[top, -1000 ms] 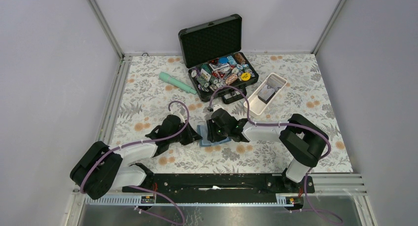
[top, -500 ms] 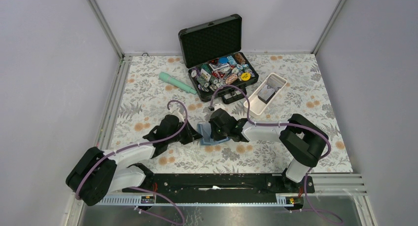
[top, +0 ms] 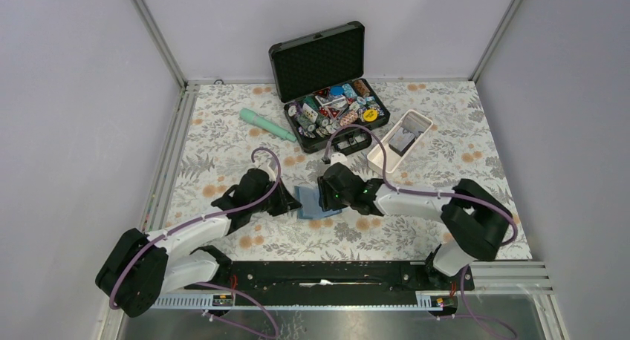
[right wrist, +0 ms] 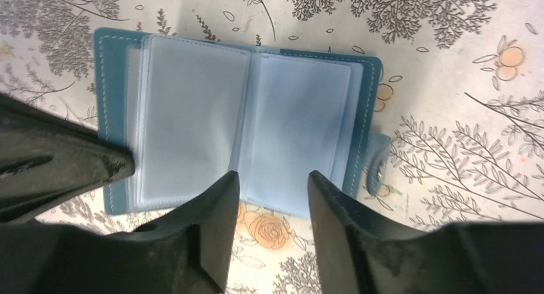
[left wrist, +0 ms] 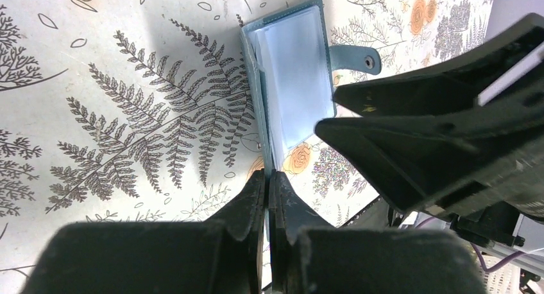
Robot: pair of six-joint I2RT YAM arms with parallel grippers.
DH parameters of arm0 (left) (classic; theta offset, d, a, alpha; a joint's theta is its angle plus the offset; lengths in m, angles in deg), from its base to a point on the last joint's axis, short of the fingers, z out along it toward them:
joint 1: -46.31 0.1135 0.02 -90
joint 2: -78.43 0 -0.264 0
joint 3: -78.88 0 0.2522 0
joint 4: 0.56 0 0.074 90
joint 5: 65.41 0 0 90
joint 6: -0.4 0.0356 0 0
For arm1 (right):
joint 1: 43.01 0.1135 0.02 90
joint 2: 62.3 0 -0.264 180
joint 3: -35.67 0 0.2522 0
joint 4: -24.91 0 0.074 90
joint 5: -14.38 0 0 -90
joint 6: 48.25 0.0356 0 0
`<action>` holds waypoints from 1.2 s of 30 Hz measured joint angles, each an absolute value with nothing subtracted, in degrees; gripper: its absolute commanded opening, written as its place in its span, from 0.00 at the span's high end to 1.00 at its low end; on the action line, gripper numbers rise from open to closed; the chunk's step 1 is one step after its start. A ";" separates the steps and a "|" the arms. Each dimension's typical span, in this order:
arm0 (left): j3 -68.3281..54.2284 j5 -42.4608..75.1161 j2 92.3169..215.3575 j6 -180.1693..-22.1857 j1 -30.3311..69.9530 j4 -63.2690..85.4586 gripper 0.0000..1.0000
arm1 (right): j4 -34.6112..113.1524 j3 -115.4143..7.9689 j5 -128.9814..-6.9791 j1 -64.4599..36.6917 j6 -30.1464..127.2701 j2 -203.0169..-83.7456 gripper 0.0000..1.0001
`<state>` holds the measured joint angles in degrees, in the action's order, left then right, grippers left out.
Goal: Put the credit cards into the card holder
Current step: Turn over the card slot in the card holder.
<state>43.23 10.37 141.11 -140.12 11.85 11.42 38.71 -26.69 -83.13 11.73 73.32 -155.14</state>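
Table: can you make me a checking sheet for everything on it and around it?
Surface: table with a flowery cover.
Job's things: card holder lies open with one side held up by the left hand, the slots in view look empty; what seem to be cards lie in the tray.
Clutter: open black case of chips; green torch.
Hands: left hand shut on the holder's edge; right hand open over its near edge.
Cables: purple cables loop over both arms.
Surroundings: grey walls.
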 measured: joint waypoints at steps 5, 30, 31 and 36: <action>42.16 10.28 141.11 -139.14 11.94 13.36 1.00 | 37.00 -22.43 -81.71 11.73 72.64 -147.29 0.33; 41.85 10.09 141.13 -138.92 12.16 14.04 1.00 | 27.43 -24.39 -69.97 12.12 72.23 -156.12 0.34; 41.85 10.09 141.13 -138.90 12.16 14.08 1.00 | 27.41 -24.72 -70.04 12.14 72.25 -156.67 0.34; 41.85 10.24 141.11 -138.70 12.44 14.80 1.00 | 28.13 -25.62 -72.38 12.23 72.69 -157.94 0.35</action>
<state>41.85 10.24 141.11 -138.70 12.44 14.80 28.13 -25.62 -72.38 12.23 72.69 -157.94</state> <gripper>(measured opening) 0.039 0.662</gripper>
